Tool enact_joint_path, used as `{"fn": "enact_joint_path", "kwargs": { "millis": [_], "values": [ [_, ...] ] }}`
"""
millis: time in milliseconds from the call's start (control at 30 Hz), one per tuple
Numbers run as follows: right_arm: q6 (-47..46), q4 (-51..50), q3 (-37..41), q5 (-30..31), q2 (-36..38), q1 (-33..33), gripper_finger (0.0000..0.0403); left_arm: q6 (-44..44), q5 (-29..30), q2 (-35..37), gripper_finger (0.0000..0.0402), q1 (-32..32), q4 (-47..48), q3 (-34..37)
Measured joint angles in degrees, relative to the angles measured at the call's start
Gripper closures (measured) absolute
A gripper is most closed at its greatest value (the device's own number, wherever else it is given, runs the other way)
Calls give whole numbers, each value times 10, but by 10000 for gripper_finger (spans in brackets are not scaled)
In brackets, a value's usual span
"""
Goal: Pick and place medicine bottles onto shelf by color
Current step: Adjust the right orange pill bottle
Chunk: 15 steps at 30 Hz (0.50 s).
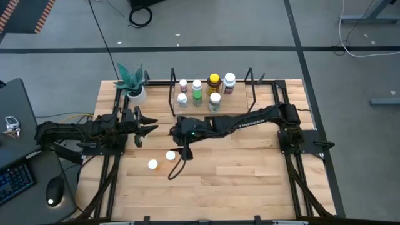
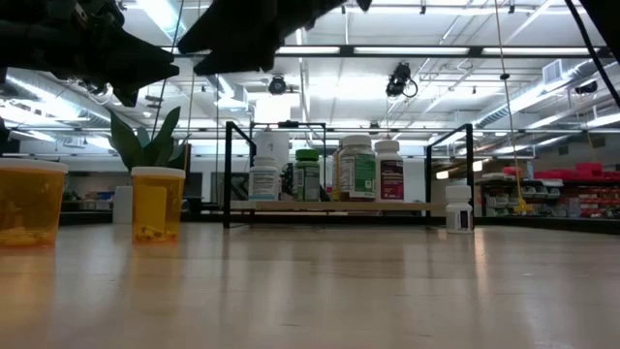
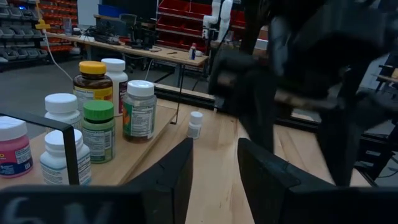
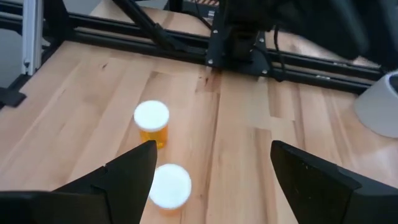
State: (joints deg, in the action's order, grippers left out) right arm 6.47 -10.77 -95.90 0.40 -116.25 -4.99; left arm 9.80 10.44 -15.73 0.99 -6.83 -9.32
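Several medicine bottles (image 1: 206, 89) stand upright on the shelf (image 1: 240, 103) at the table's far side; one is green-capped (image 3: 99, 129) and one yellow-capped (image 3: 92, 79). Two orange bottles with white caps stand on the table, one (image 1: 170, 155) near the middle and one (image 1: 152, 164) nearer the front; both show in the right wrist view (image 4: 152, 123) (image 4: 169, 185). A small white bottle (image 2: 459, 215) stands beyond the shelf's right end. My right gripper (image 4: 214, 149) is open in the air above and behind the orange bottles. My left gripper (image 1: 152, 125) is open, left of the shelf.
A white pot with a teal plant (image 1: 134, 87) stands at the shelf's left end. Black wire uprights (image 1: 172, 94) frame the shelf. My right arm (image 1: 250, 117) stretches across the table just in front of the shelf. Bare wood (image 1: 237, 175) lies toward the near edge.
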Motion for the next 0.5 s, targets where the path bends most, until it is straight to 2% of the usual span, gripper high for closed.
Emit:
{"fn": "enact_joint_path", "kwargs": {
  "millis": [233,333,433,500],
  "values": [
    [-40,91,41,0,-16,-2,80,0,0,0,275,0,0,0],
    [-45,28,2,0,-45,-12,80,0,0,0,270,0,1,0],
    [-30,-96,-56,13,-57,-20,80,0,0,0,265,0,1,0],
    [-28,-118,-70,14,-56,-23,80,0,0,0,263,0,2,0]
  ]
}}
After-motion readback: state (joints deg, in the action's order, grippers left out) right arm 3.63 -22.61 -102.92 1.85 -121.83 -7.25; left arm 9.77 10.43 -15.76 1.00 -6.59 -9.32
